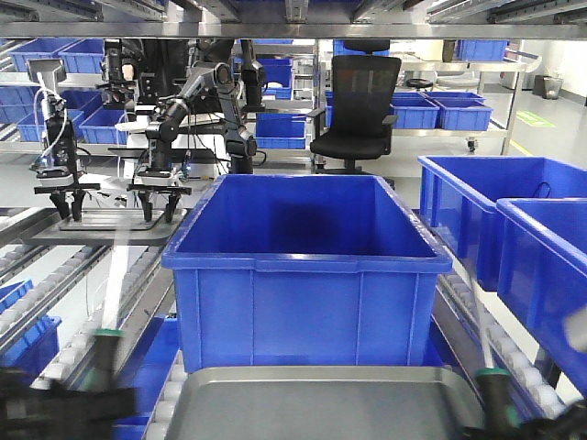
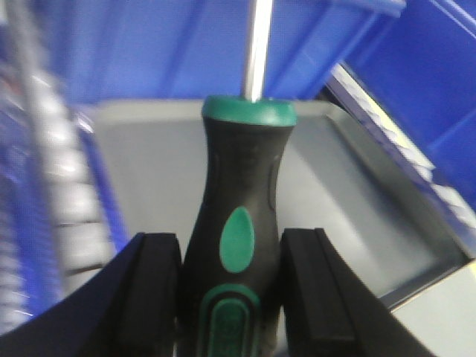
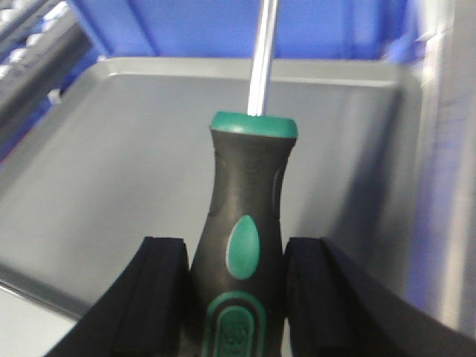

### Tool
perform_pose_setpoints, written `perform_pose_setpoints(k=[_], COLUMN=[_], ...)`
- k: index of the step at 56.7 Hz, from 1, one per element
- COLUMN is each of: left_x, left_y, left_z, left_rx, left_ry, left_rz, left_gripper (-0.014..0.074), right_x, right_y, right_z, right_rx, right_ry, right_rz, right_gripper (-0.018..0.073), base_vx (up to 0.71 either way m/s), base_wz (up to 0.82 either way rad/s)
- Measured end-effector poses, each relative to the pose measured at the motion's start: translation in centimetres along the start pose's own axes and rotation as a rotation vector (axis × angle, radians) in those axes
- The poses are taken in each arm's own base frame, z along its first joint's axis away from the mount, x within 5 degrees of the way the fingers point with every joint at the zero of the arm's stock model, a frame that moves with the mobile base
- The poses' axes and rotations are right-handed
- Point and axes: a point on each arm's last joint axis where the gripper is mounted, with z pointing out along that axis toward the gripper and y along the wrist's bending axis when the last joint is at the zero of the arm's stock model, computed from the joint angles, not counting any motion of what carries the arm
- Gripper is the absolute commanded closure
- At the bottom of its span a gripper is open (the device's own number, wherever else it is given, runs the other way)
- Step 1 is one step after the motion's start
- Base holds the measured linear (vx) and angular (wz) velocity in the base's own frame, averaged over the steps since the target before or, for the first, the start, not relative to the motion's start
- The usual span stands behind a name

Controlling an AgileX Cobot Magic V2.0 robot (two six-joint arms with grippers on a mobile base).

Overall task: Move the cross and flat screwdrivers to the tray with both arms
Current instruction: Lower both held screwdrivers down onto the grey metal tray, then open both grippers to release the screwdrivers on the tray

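Two screwdrivers, rigid and probably light: left gripper (image 2: 230, 297) clamps one black-and-green handle (image 2: 236, 245), right gripper (image 3: 236, 297) the other (image 3: 245, 223), above the grey tray (image 3: 111, 171); rubbery handles suit grasping better than slick shafts.

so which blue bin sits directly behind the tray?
The big bin in the middle, right behind the tray at its far rim. The far right bin and the near right bin sit off to the side.
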Motion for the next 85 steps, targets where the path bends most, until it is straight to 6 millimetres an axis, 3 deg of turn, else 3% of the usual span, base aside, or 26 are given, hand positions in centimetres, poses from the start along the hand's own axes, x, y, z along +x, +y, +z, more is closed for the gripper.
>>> perform_pose_setpoints(k=[13, 19, 33, 43, 61, 69, 85], left_x=[2.3, 2.9, 2.0, 2.7, 2.9, 2.8, 2.8], left_y=[-1.7, -2.1, -2.7, -2.2, -2.6, -2.5, -2.5], left_z=[7.3, 9.3, 12.5, 13.6, 13.8, 13.8, 13.8], left_rx=[0.058, 0.053, 0.063, 0.049, 0.051, 0.045, 0.046], left_ry=[0.129, 0.166, 0.225, 0.280, 0.268, 0.254, 0.255], left_rz=[-0.068, -0.071, -0.104, -0.143, -0.142, -0.143, -0.143], left_gripper=[0.0593, 0.0593, 0.0593, 0.0593, 0.0568, 0.0496, 0.0220], right_x=[-0.5, -0.2, 0.5, 0.5, 0.4, 0.4, 0.4], right_y=[0.2, 0.8, 0.9, 0.6, 0.3, 0.3, 0.3], right_z=[4.0, 5.5, 8.0, 8.4, 8.9, 8.9, 8.9], right_rx=[-0.121, -0.150, -0.149, -0.138, -0.117, -0.118, -0.118], right_ry=[0.059, 0.096, 0.168, 0.166, 0.153, 0.152, 0.151], right_rz=[0.089, 0.089, 0.089, 0.079, 0.073, 0.062, 0.053], right_gripper=[0.0567, 0.0567, 0.0567, 0.0567, 0.0534, 0.0427, 0.0091], base_vx=[0.00, 0.00, 0.00, 0.00, 0.00, 0.00, 0.00], base_wz=[0.00, 0.00, 0.00, 0.00, 0.00, 0.00, 0.00])
